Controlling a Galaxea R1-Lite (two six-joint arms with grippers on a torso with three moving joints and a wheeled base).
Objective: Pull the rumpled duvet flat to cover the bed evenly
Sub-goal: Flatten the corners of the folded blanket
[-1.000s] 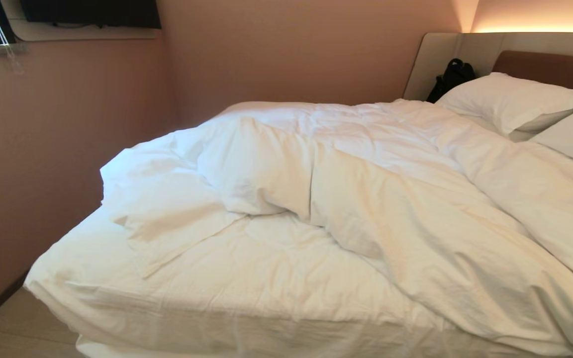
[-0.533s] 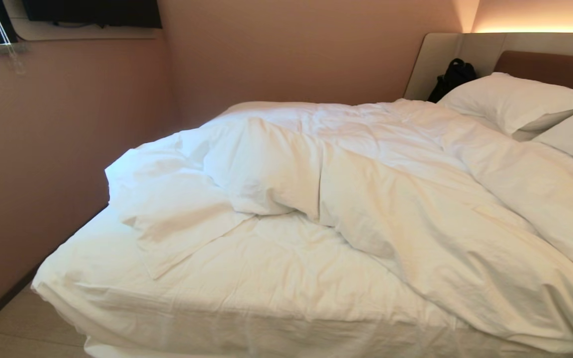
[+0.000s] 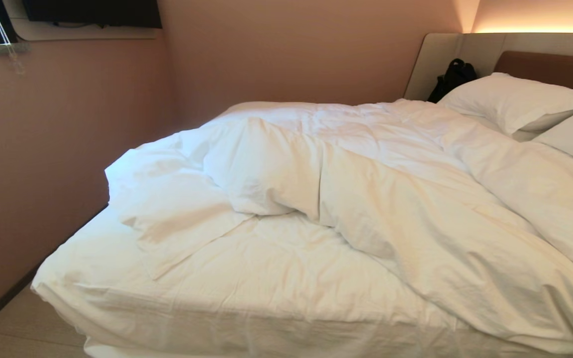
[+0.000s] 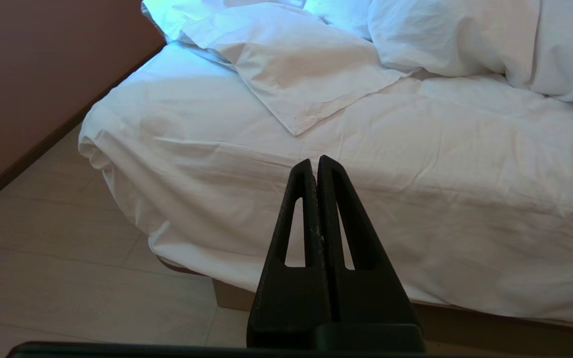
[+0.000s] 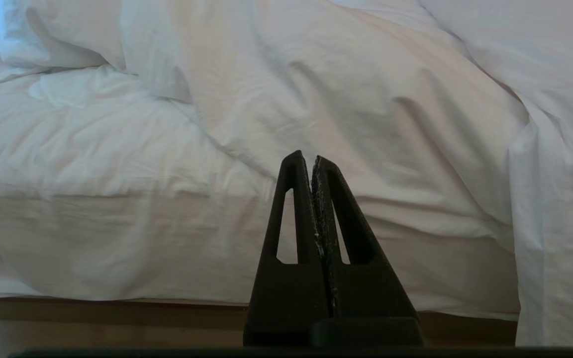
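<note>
The white duvet (image 3: 396,199) lies bunched and folded back across the bed (image 3: 227,293), with a flat corner flap (image 3: 177,233) toward the wall side and the bare sheet showing at the near foot corner. No arm shows in the head view. In the left wrist view my left gripper (image 4: 314,161) is shut and empty, held off the bed's near edge facing the duvet (image 4: 306,69) corner flap. My right gripper (image 5: 306,159) is also shut and empty, pointing at the bed side where the duvet (image 5: 346,99) drapes down.
A pink wall (image 3: 43,164) runs close along the bed's left side, leaving a narrow strip of floor (image 3: 13,328). Two pillows (image 3: 510,102) and a black bag (image 3: 453,77) sit by the headboard (image 3: 545,64). The brown base plinth (image 5: 117,313) shows under the sheet.
The whole head view shifted slightly to the right between a second ago and half a second ago, so the camera moved; since then nothing has changed. The duvet has not moved.
</note>
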